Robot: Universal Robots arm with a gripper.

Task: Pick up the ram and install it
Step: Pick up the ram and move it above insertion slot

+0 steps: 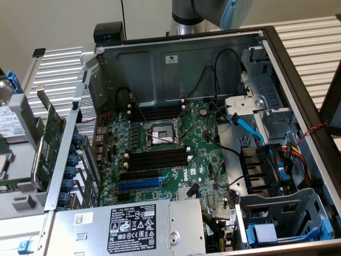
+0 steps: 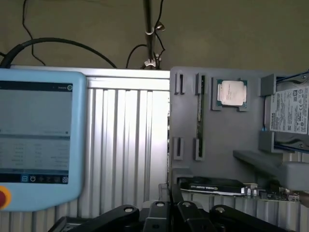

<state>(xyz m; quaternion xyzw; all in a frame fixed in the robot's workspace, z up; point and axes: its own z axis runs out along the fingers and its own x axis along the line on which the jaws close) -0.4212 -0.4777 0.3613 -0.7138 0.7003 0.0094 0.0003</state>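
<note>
The ram (image 2: 198, 121) is a thin dark-green stick standing on its edge in a slot of the grey holder tray (image 2: 227, 140), held between small grey clips. My gripper (image 2: 170, 205) is shut with nothing between its black fingers, and it hangs well short of the ram, over the slatted metal table. In the exterior view the arm (image 1: 205, 13) shows behind the far wall of the open computer case (image 1: 176, 64). The motherboard's long black memory slots (image 1: 160, 158) lie on both sides of the processor socket (image 1: 160, 133).
A processor chip (image 2: 231, 92), a hard drive (image 2: 289, 108) and a black graphics card (image 2: 212, 184) share the grey tray. A light-blue teach pendant (image 2: 38, 140) lies on the table beside it. A wide green expansion card (image 1: 50, 138) stands by the case's edge. Cables (image 1: 250, 130) cross the case.
</note>
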